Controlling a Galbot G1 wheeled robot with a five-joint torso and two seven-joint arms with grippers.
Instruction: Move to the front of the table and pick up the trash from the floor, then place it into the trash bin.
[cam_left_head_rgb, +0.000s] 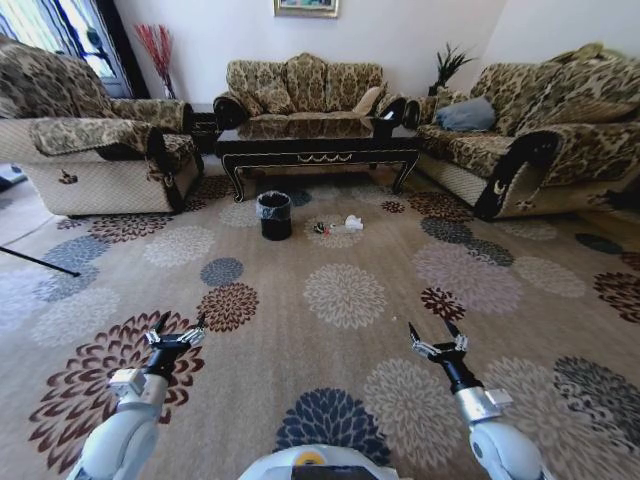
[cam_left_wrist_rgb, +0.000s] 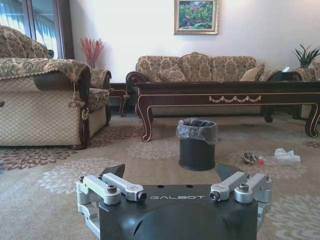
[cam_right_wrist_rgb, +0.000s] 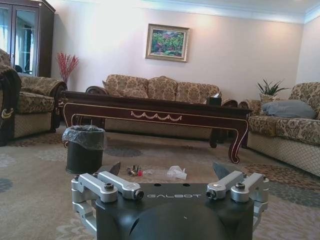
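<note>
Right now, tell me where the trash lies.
In the head view, the trash lies on the carpet right of the trash bin, before the table.

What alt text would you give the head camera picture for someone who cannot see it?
A living room carpet with a small black trash bin and a few bits of trash to its right, in front of a long dark table. In the foreground, the left gripper and the right gripper are held open above the flowered carpet.

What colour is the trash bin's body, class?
Black, under a crinkled translucent liner; the trash bin shows best in the left wrist view.
</note>
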